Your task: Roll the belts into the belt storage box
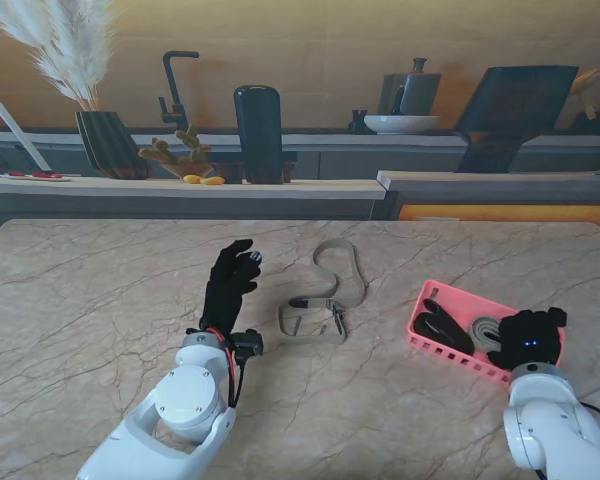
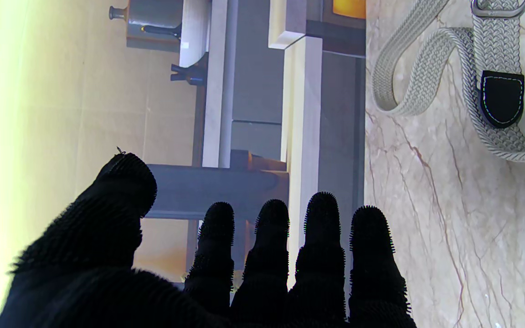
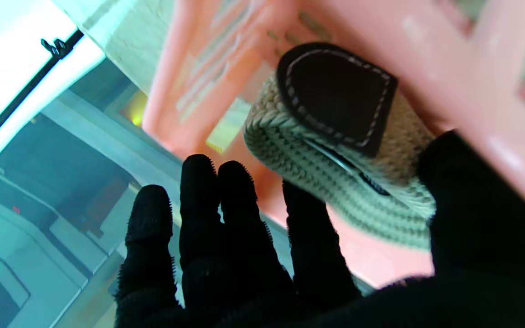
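At the centre of the stand view, a beige woven belt (image 1: 330,295) lies unrolled on the marble table (image 1: 100,290), looping from the upper middle of the frame down to a metal buckle near the centre. In the left wrist view the same belt (image 2: 449,68) fills the upper right corner, its black leather tip (image 2: 501,98) lying across the webbing.

The left hand (image 1: 230,280) sits left of centre in the stand view, just beside the belt and apart from it. Its fingers (image 2: 267,241) are partly curled, holding nothing.

The pink belt storage box (image 1: 430,345) stands at the lower right of the stand view. A black rolled belt (image 1: 442,325) lies in its left part, and a grey rolled belt (image 1: 487,332) lies beside it. The right hand (image 1: 530,338) is over the box's right end. In the right wrist view a rolled beige belt (image 3: 335,182) with a black leather tab shows in the upper centre against the pink box wall (image 3: 472,68); the thumb and the nearest finger (image 3: 312,237) flank it, the other fingers extended, but I cannot tell whether they grip it.
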Motion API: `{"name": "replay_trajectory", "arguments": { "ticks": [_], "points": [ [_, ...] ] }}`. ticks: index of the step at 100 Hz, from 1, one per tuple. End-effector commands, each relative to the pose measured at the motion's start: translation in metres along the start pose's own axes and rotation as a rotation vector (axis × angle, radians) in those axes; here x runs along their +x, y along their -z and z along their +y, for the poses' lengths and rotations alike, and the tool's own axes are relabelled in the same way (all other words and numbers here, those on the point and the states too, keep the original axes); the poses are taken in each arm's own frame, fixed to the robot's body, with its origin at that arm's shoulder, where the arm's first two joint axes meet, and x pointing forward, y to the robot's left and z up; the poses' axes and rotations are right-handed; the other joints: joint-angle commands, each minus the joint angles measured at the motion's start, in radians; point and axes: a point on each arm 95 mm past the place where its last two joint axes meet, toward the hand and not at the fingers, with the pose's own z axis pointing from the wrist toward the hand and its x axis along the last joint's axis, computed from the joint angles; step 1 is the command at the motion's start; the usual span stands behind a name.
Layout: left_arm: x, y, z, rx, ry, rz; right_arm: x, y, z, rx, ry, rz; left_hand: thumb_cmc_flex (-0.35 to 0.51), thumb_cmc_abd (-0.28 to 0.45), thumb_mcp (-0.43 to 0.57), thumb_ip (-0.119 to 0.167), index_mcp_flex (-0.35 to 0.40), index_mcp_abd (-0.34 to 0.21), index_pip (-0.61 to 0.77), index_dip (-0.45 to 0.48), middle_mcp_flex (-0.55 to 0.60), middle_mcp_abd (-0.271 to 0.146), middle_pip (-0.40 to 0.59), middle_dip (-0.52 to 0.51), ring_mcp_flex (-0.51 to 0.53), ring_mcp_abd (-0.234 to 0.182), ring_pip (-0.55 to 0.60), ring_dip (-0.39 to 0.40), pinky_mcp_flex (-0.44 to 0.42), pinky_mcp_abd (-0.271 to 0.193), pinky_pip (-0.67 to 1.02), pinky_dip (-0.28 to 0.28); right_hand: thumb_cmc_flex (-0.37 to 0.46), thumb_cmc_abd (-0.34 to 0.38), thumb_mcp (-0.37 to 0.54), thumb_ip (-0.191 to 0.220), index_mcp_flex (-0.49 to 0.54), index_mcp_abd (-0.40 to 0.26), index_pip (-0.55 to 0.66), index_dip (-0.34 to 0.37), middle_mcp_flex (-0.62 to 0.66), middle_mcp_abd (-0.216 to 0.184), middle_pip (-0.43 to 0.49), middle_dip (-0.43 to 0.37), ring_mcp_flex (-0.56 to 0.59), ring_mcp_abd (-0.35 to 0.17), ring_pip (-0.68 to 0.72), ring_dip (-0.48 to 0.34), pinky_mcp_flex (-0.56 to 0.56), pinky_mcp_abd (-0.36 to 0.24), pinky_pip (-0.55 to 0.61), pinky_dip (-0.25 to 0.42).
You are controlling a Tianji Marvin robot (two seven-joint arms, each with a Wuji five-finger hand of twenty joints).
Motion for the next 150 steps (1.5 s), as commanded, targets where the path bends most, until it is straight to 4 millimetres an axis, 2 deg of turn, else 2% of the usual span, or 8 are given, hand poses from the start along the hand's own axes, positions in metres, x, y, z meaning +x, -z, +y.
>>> {"name": "replay_trajectory", "arguments": {
  "ticks": [1,28,40,49,76,111,126,150],
  "points": [
    [0.000,0.003,0.003,-0.002,0.009,-0.004,0.001,0.004,0.004,-0.017,0.010,0.020,0.016,0.016,-0.022,0.030,0.027,-0.026,-0.026,0.013,0.030,-0.027,-0.005,0.012,0.022,-0.027,0.013,0.016,0.006,-0.002,0.007,0.004,0.033,-0.002,0.015,0.057,0.007,-0.008,0.025,0.014,-0.030,0.035,-0.021,-0.007,-0.016,0.016,0.015,0.000,0.005,0.031,-0.007,0.028],
    [0.001,0.003,0.003,0.001,0.012,-0.004,-0.001,0.005,0.008,-0.066,0.018,0.033,0.017,0.017,-0.024,0.030,0.029,-0.032,-0.020,0.016,0.032,-0.028,-0.003,0.013,0.026,-0.028,0.016,0.020,0.007,0.001,0.009,0.005,0.189,-0.040,0.053,0.068,0.063,-0.044,0.084,0.034,0.002,0.022,0.036,0.013,0.020,0.005,0.076,0.020,0.026,0.018,0.035,0.036],
    [0.001,0.003,0.003,0.002,0.012,-0.003,0.000,0.004,0.008,-0.057,0.017,0.037,0.017,0.017,-0.025,0.030,0.031,-0.032,-0.018,0.017,0.032,-0.027,-0.003,0.013,0.026,-0.028,0.016,0.021,0.008,0.000,0.010,0.005,0.167,-0.102,0.218,0.005,0.103,-0.106,0.198,-0.019,0.023,0.018,0.053,0.014,0.030,0.004,0.097,0.023,0.024,0.016,0.056,0.016],
    [0.001,0.003,0.003,0.004,0.012,-0.003,0.001,0.003,0.007,-0.042,0.021,0.039,0.017,0.018,-0.025,0.030,0.032,-0.032,-0.017,0.018,0.032,-0.030,-0.003,0.013,0.025,-0.029,0.016,0.022,0.007,0.001,0.009,0.005,0.174,-0.122,0.215,-0.021,0.113,-0.133,0.292,-0.070,0.040,0.017,0.056,0.017,0.035,0.004,0.104,0.027,0.024,0.017,0.058,0.013],
    [0.002,0.003,0.003,0.009,0.014,-0.002,0.006,0.000,0.000,0.057,0.061,0.050,0.017,0.021,-0.027,0.030,0.034,-0.032,-0.017,0.018,0.033,-0.029,-0.003,0.013,0.029,-0.028,0.017,0.024,0.008,0.000,0.011,0.006,0.044,-0.171,0.240,0.031,0.066,-0.060,0.150,-0.015,-0.006,0.020,0.023,0.012,-0.002,0.003,0.071,0.017,0.003,0.014,0.038,0.008],
    [0.002,0.004,0.003,0.011,0.023,-0.007,0.002,0.008,0.012,-0.041,0.063,0.070,0.020,0.025,-0.028,0.031,0.037,-0.033,-0.016,0.018,0.036,-0.030,-0.002,0.013,0.031,-0.029,0.019,0.025,0.010,-0.001,0.012,0.006,-0.043,-0.188,0.226,0.006,-0.022,-0.022,0.093,0.005,-0.040,0.015,0.010,0.013,-0.013,-0.003,0.054,0.015,0.002,0.010,0.031,0.014],
    [0.002,0.004,0.003,0.011,0.024,-0.006,0.000,0.012,0.018,-0.086,0.065,0.076,0.024,0.027,-0.027,0.031,0.037,-0.032,-0.014,0.019,0.037,-0.028,-0.001,0.014,0.032,-0.030,0.019,0.026,0.009,0.000,0.012,0.006,0.008,-0.193,0.172,-0.017,-0.015,-0.027,0.092,0.029,-0.040,0.005,0.017,0.019,-0.004,-0.014,0.055,0.018,0.009,-0.002,0.033,0.023],
    [0.002,0.004,0.002,0.011,0.019,-0.005,0.003,0.010,0.017,-0.133,0.045,0.105,0.029,0.021,-0.023,0.032,0.038,-0.032,-0.014,0.020,0.040,-0.028,0.000,0.014,0.044,-0.031,0.028,0.030,0.013,0.000,0.014,0.007,0.002,-0.195,0.266,-0.010,-0.001,-0.044,0.120,0.053,-0.017,0.000,0.058,0.038,0.022,-0.020,0.104,0.041,0.029,-0.003,0.063,0.045]
  ]
}}
